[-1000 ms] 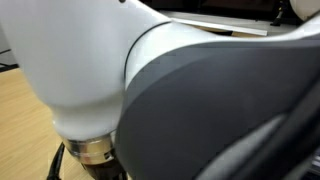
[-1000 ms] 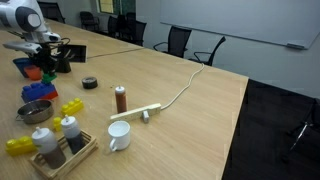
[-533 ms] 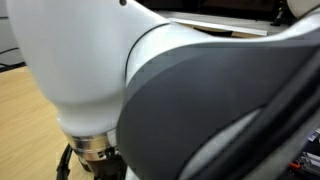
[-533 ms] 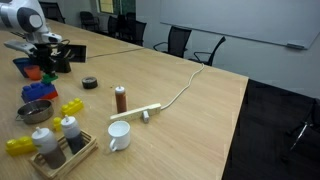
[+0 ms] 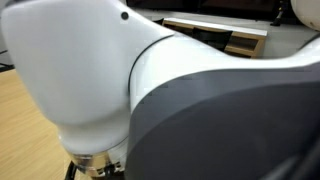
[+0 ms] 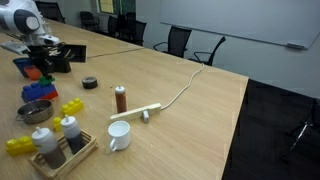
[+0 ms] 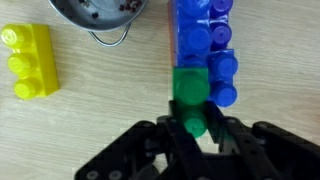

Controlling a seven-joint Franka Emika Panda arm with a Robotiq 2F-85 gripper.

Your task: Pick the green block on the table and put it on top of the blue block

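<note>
Light-brown wood grain covers the table (image 6: 200, 120), a long conference top with black office chairs (image 6: 178, 40) along its far edge and a dark floor (image 6: 285, 130) beside it. In my wrist view the gripper (image 7: 191, 128) is closed on the green block (image 7: 190, 90), a finger pressing each side. The block's far end touches the blue block (image 7: 205, 40); I cannot tell whether it sits on it or only against it. A yellow brick (image 7: 28, 62) lies well apart from both, and a metal bowl (image 7: 100, 15) sits just beside the blue block. In an exterior view the arm's white casing (image 5: 90, 70) blocks nearly everything. A white mug (image 6: 118, 135) stands near the table's front edge.
</note>
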